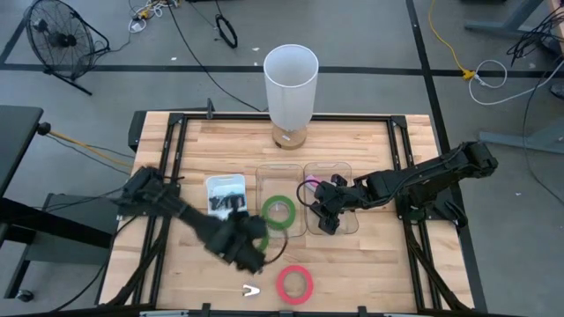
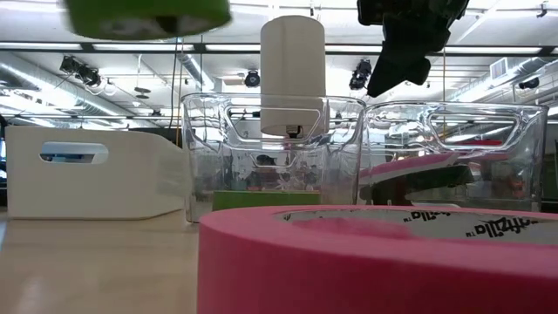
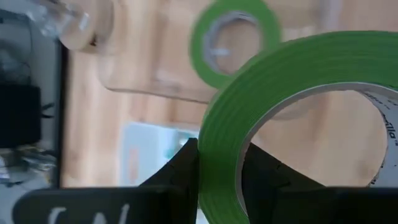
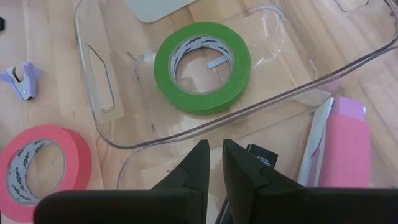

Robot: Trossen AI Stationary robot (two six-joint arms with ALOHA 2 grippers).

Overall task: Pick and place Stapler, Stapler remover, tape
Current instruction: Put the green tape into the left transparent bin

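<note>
1. The left gripper point(image 3: 221, 165) has its fingers pinched on the rim of a green tape roll point(image 3: 292, 118), and the roll is up off the wooden table point(image 1: 176, 291). From overhead it hangs near the front corner of the left clear bin point(image 1: 282, 189).
2. A second green tape roll point(image 4: 202, 65) lies flat on the floor of that left clear bin, open centre facing up.
3. The pink tape roll point(image 1: 294, 283) is lying flat on the table near the front edge, well apart from the bins. In the low view it fills the middle and right of the bottom of the picture.
4. The staple remover point(image 4: 22, 78), a little purple-grey claw, sits on the bare wood just beside the pink roll, on the left arm's side of it.
5. The pink stapler point(image 4: 345, 146) is in the right clear bin point(image 1: 345, 172), which stands touching the left one.
6. The right gripper point(image 4: 215, 163) hovers over the right bin, above the wall between the two bins. Its fingers are almost together with only a thin slit between them, and nothing is in them.
7. Other stuff around: a tall white cylinder point(image 1: 291, 84) standing at the back edge of the table, and a small white tray point(image 1: 226, 192) just left of the bins with something dark in it (can't tell what).
</note>
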